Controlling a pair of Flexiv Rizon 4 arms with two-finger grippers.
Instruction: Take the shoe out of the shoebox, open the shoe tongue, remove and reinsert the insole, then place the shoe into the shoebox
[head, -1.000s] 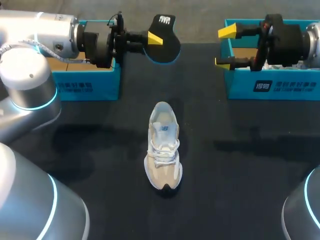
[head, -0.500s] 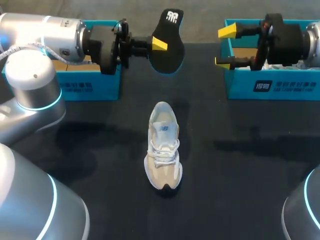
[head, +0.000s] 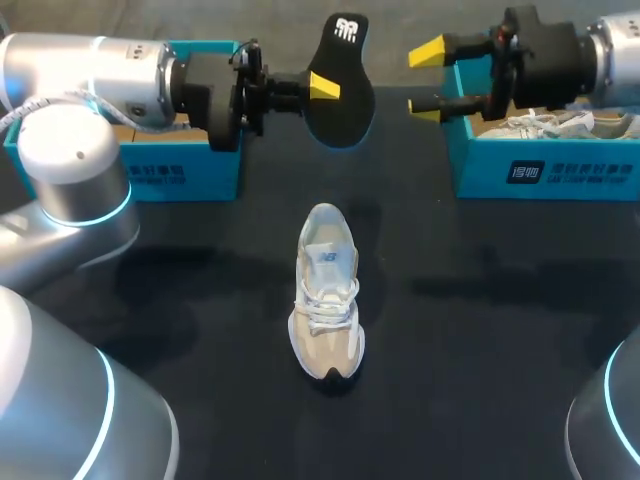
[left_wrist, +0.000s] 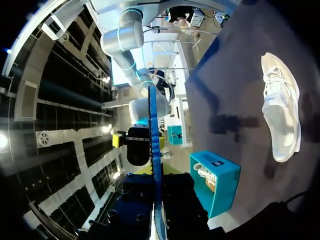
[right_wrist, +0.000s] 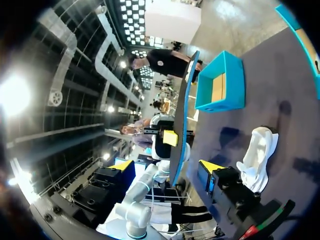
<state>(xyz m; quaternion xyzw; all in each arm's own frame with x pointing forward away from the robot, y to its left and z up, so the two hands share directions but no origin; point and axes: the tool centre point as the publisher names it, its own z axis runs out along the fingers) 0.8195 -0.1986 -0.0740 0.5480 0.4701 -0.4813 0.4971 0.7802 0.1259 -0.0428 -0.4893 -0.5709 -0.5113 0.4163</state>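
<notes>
The right gripper (head: 426, 78), fingers apart, had left its shoebox (head: 545, 170) for the insole (head: 342, 100) clamped in the left gripper (head: 320, 88) over the desk (head: 480, 330)'s far edge, suggesting a handover.

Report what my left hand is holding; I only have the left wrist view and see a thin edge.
Observer: Your left hand is shut on the black insole, held up with its broad face toward the head view.
Operator: Give me the right hand.
Observer: The right hand is open and empty, beside the right shoebox.
Operator: Check the left shoebox.
Observer: The left shoebox shows bare cardboard inside, no shoe.
</notes>
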